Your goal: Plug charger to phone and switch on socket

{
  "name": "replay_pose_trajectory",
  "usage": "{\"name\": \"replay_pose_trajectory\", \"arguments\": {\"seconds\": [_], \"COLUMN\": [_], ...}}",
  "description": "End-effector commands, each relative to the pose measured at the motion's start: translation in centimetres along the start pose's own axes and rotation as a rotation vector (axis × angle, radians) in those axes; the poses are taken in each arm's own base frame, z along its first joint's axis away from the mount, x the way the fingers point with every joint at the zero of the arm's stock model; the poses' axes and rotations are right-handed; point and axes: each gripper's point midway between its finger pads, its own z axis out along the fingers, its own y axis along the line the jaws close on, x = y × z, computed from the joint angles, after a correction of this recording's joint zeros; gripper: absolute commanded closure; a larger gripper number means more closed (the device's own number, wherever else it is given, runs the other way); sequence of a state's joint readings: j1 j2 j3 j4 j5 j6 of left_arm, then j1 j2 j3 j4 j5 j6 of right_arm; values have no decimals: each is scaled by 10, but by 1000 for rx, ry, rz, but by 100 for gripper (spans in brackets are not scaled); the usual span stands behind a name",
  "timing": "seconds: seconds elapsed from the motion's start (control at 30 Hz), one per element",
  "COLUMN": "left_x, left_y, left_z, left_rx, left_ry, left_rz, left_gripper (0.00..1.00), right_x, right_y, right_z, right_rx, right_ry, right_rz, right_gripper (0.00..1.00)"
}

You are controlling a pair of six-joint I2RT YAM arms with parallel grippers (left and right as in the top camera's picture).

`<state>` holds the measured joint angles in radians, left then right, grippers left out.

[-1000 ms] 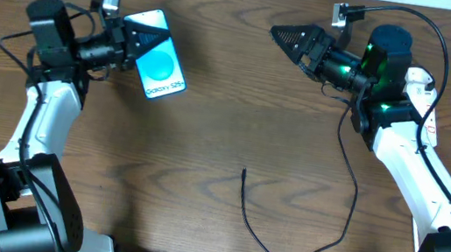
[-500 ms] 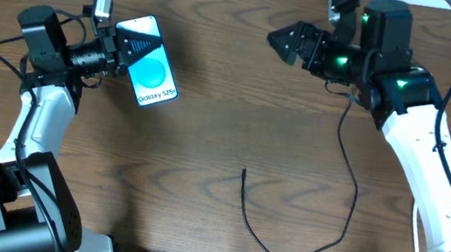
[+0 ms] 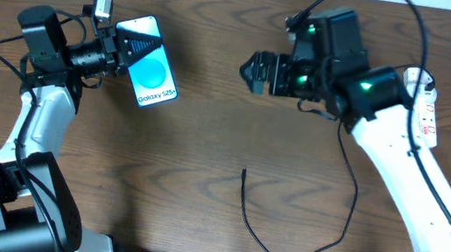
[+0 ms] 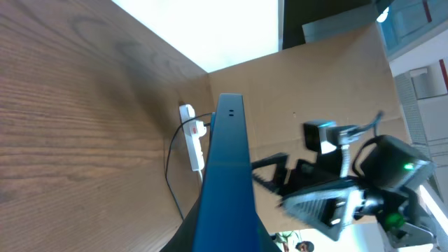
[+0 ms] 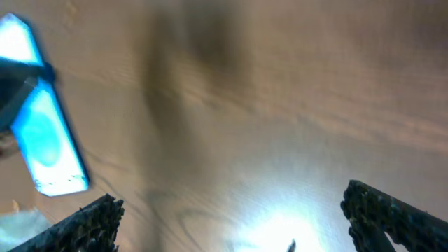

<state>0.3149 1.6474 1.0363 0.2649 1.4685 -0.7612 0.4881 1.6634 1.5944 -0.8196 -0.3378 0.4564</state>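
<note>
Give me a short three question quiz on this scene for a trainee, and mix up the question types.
1. True or false: the right gripper holds the charger.
2. What grips the phone? A: left gripper. B: right gripper. C: neither.
3. Fill in: the charger's free plug tip lies on the ____.
Key: 1 false, its jaws stand open and empty. 2 A. 3 table.
</note>
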Motion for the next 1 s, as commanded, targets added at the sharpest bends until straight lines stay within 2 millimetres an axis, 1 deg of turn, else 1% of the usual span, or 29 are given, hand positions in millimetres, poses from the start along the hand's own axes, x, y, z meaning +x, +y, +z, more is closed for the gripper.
{"name": "replay_pose_trajectory", "arguments": {"seconds": [0.0, 0.03, 0.1, 0.17, 0.2, 0.23, 0.27, 0.37, 0.5, 0.53, 0.67, 0.77, 0.83, 0.87, 0.97], "left_x": [5, 5, 5, 5, 4, 4, 4, 4, 5, 4, 4, 4, 4, 4, 4], "left_y": [-7, -7, -7, -7, -7, -7, -7, -7, -7, -7, -7, -7, -7, -7, -7], "left_z": [-1, -1, -1, -1, -1, -1, -1, -1, -1, -1, -1, -1, -1, -1, -1], "left_rx": [27, 27, 27, 27, 26, 27, 26, 27, 27, 27, 27, 27, 27, 27, 27], "left_ry": [25, 25, 25, 25, 24, 24, 24, 24, 24, 24, 24, 24, 24, 24, 24], "left_rz": [21, 21, 21, 22, 32, 44, 52, 51, 51, 52, 52, 52, 51, 51, 51], "left_gripper": [93, 93, 93, 93, 93, 93, 93, 93, 92, 93, 93, 93, 93, 93, 93], "right_x": [27, 34, 60, 76, 89, 97, 111, 124, 137, 147, 158, 174, 192, 198, 219], "right_y": [-10, -13, -25, -34, -39, -42, -46, -49, -48, -45, -63, -65, -66, -66, -60], "right_z": [38, 43, 58, 65, 71, 74, 80, 90, 96, 94, 88, 90, 95, 97, 101], "right_rx": [56, 66, 117, 161, 188, 200, 223, 238, 256, 291, 470, 501, 510, 509, 468], "right_ry": [133, 161, 272, 336, 387, 421, 479, 526, 562, 583, 566, 586, 610, 619, 669], "right_rz": [-20, -23, -30, -19, -11, -6, 1, -1, -19, -14, 48, 49, 58, 60, 62], "right_gripper": [1, 1, 1, 1, 1, 1, 1, 1, 4, 4, 3, 2, 2, 3, 5]}}
